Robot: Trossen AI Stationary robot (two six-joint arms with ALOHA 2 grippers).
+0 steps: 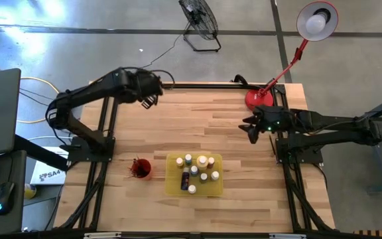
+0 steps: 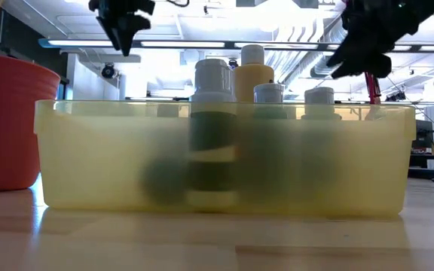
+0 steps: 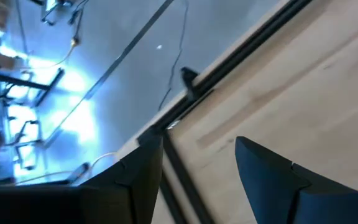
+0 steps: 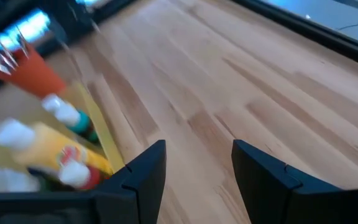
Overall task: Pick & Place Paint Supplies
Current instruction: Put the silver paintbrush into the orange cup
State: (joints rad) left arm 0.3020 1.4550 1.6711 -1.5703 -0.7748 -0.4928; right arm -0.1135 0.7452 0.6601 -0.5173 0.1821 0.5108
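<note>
Now the bottles (image 1: 199, 174) stand inside the yellow tray (image 1: 174, 187) near the table's (image 1: 178, 126) front edge, beside the red cup (image 1: 140, 168) holding brushes (image 1: 135, 163). The left gripper (image 1: 152, 99) hangs empty with fingers apart near the back edge. The right gripper (image 1: 249, 128), also spread and empty, hovers by the right edge.

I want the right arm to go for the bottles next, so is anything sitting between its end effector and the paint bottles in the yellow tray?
Nothing visible blocks it. The right end effector hangs open above bare wood, up and to the right of the paint bottles in the yellow tray. The red cup stands on the tray's far side, clear of that path.
</note>
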